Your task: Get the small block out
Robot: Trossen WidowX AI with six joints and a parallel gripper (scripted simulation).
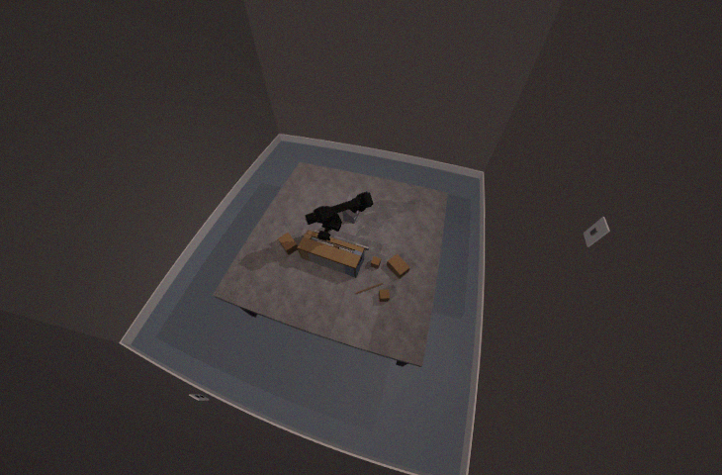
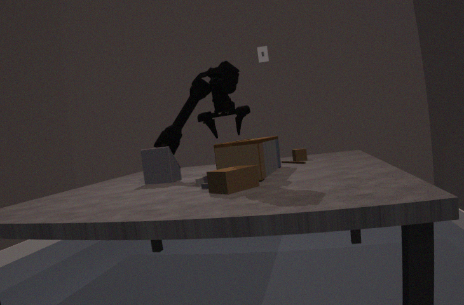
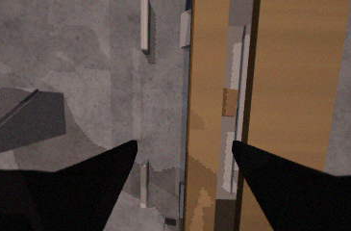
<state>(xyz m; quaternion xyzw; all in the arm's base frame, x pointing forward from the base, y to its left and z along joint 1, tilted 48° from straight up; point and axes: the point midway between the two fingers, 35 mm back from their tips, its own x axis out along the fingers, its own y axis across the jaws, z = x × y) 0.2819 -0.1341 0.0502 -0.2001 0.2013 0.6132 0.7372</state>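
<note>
The box [image 1: 330,254] [image 2: 238,158] [image 3: 293,96] stands on the table with an orange-brown wooden top and a long slot along it. Through the slot, in the wrist view, a small orange-brown block [image 3: 229,102] shows beside pale strips, inside the box; the top and exterior views do not show it clearly. My gripper [image 2: 227,135] [image 3: 184,145] is open and empty, pointing down above the box. In the wrist view its right fingertip overlaps the slot and its left fingertip lies over the table beside the box. The shelf's ends are not clearly visible.
Wooden blocks [image 1: 287,242] [image 1: 398,265] flank the box's two ends. Smaller blocks [image 1: 375,261] [image 1: 384,294] and a thin stick [image 1: 368,289] [image 2: 293,162] lie on the right. A grey wedge-shaped object [image 2: 157,165] [image 3: 38,115] stands near the arm's base. Pale bars [image 3: 144,24] [image 3: 144,185] lie beside the box.
</note>
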